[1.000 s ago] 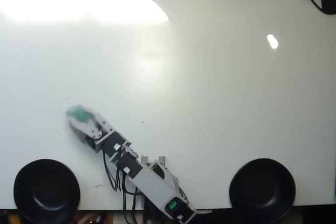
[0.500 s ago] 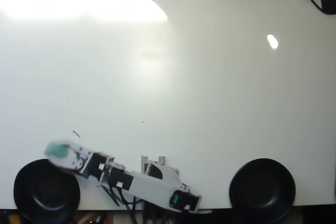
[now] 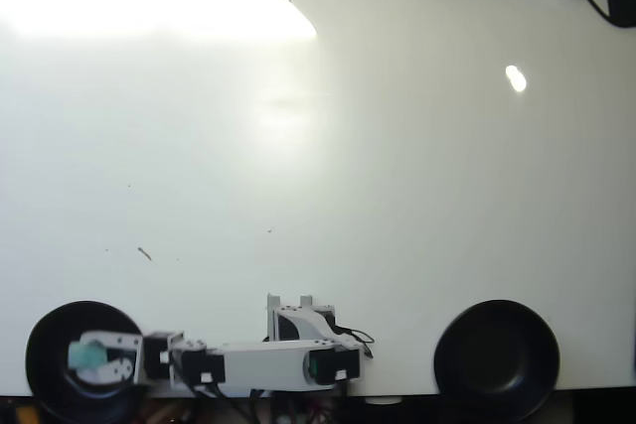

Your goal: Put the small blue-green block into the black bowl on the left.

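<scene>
White glossy table, glare-washed. Left round black bowl lies under the white-jawed gripper, whose jaws are pinching the small blue-green block over the bowl's hollow. You'd judge it light, rigid and smooth: grip opposite flat faces. Shape blurred; teal, compact.

Hobby bench, white table, clamped arm

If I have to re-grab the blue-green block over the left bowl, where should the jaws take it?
The blue-green block sits between the gripper jaws over the left black bowl. Probably grip its two opposite side faces, coming from above: it looks small and boxy, though glare blurs its edges.
</scene>
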